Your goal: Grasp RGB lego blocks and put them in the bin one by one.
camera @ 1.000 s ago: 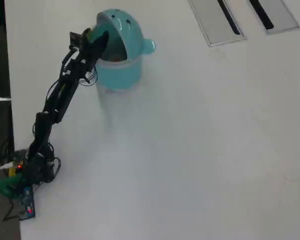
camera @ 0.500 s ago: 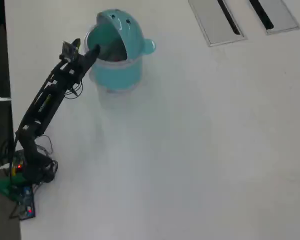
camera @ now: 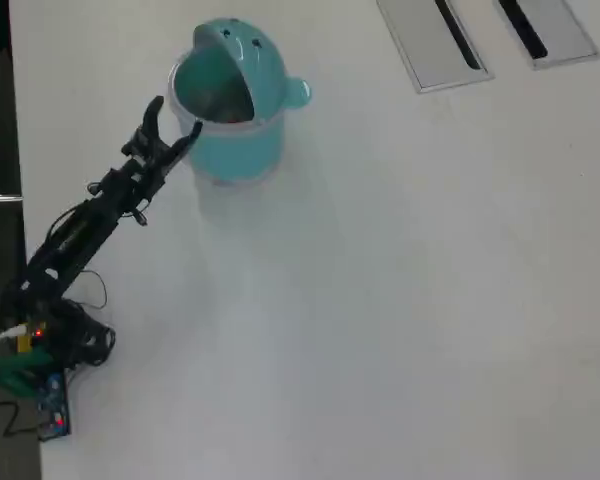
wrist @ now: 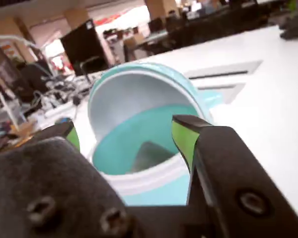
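Hovering at the bin's (camera: 230, 110) eight o'clock in the overhead view, the gripper (camera: 173, 118) has jaws partly open, holding nothing. Bin mouth faces the arm, presumably for drops. No loose blocks visible on the table (camera: 400, 300); contents unclear.

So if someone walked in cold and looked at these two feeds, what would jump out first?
The teal bin near the top left of the overhead view, its domed lid tipped back and its mouth open. Next, the dark arm reaching up from the lower left, its gripper open and empty just beside the bin's rim. In the wrist view the bin's mouth fills the gap between the green-padded fingers.
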You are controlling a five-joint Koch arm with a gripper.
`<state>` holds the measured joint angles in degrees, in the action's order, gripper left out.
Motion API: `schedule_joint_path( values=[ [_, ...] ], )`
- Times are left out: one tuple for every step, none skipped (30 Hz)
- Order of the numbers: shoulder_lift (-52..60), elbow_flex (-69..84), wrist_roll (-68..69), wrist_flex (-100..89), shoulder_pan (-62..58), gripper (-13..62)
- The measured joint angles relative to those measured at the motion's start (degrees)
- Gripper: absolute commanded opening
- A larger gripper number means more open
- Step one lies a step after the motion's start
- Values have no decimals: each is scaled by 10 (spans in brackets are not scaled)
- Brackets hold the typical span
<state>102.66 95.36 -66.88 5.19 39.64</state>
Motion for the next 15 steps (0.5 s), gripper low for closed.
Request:
schedule_joint_path(
  values=[
    [11,16,19,-4,-8,341],
    [19,32,36,-9,-14,341],
    [29,47,53,-17,-19,341],
    [38,59,67,-23,-25,341],
    [47,69,82,-26,-29,341],
    [54,75,98,-28,-32,341],
    [64,79,119,-28,-35,341],
    [72,85,139,-28,-40,341],
    [83,98,159,-29,-42,340],
    [91,112,181,-33,-47,340],
    [100,125,204,-40,-53,340],
    [107,137,227,-47,-59,340],
    [114,150,249,-53,-63,340],
    [122,161,270,-58,-69,340],
    [129,173,290,-68,-74,339]
  ],
)
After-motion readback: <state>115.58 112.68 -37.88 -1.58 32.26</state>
